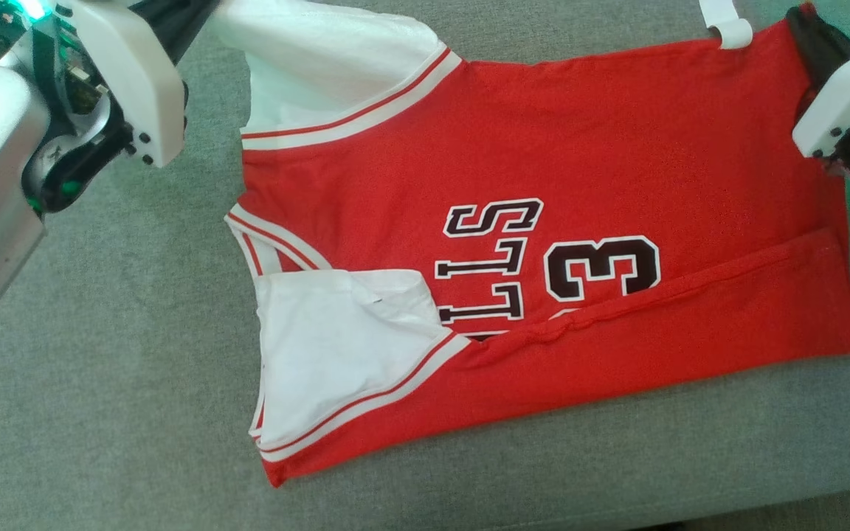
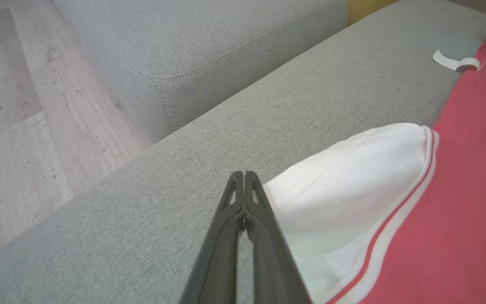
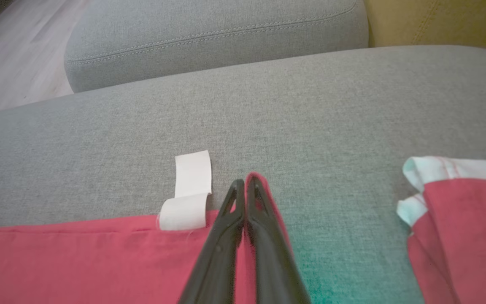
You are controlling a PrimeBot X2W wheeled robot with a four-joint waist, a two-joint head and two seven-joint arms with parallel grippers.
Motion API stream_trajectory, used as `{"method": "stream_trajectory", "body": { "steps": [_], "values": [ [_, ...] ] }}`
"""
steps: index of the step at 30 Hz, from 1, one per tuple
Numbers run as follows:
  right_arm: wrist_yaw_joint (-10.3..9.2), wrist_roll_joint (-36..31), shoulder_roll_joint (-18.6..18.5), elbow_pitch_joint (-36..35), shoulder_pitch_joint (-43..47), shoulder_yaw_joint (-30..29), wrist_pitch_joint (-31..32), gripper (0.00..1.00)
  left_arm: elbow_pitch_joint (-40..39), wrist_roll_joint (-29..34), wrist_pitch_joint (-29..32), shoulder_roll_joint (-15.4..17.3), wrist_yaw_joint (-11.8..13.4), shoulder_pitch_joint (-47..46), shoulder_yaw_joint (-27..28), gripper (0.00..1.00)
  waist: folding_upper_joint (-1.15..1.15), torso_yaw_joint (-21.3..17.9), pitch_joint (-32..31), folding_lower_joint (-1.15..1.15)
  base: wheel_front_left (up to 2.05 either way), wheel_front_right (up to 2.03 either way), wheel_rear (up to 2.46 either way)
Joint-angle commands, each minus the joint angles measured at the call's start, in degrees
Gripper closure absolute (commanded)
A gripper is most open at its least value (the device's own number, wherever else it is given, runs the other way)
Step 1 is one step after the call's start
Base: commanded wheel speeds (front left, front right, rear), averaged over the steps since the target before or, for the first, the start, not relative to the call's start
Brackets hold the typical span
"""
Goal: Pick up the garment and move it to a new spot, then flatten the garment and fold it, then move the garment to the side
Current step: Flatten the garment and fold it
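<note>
Pincers, two. The right pincer [image 3: 243,181] has its fingers together, clamped on a red hem corner of the jersey [image 1: 543,184]; cloth shows at the tip and along one finger. The left pincer [image 2: 243,174] has its fingers pressed tip to tip. White sleeve cloth touches its side, but I cannot tell whether any is pinched.

Jersey: red, with white sleeves, striped trim and dark lettering with a 3. It lies flat on the couch [image 1: 100,369], laid sideways before the robot, collar and sleeves toward its left, hem toward its right. The near long edge is folded over, covering part of the print. A white tag [image 3: 188,190] curls off the far hem onto the couch, just beside the right pincer.

Handling, as judged: light, thin and limp, likely a little slick. It will sag and crease rather than hold a shape, and it is not fragile. The best holds are the stitched edges, namely the hem corners and the banded sleeve or shoulder seams, one in each pincer so that the cloth stays taut between them.

Beyond: a second grey cushion [image 2: 205,38], then pale wood floor [image 2: 11,126].
</note>
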Motion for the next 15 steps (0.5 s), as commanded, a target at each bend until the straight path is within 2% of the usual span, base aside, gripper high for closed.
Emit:
{"method": "stream_trajectory", "body": {
  "steps": [1,11,15],
  "values": [
    [-0.04,0.6,-1.4,-1.1,-0.8,0.5,-0.7,1.00,-0.6,-0.2,-0.7,2.0,0.1,-3.3,2.4,1.00,0.00,0.0,0.0,0.00,0.00,0.00,0.00],
    [-0.04,4.5,-1.6,0.5,-3.4,1.0,-6.2,1.00,2.9,1.6,-6.8,2.1,0.1,-6.0,1.5,1.00,0.00,0.2,-0.7,0.00,0.00,0.00,0.00],
    [-0.04,6.5,-3.2,0.5,-3.1,1.4,-7.2,1.00,3.6,2.0,-10.4,1.5,0.1,-6.7,1.7,1.00,0.00,1.0,-2.1,0.00,0.00,0.00,0.00]
  ]
}}
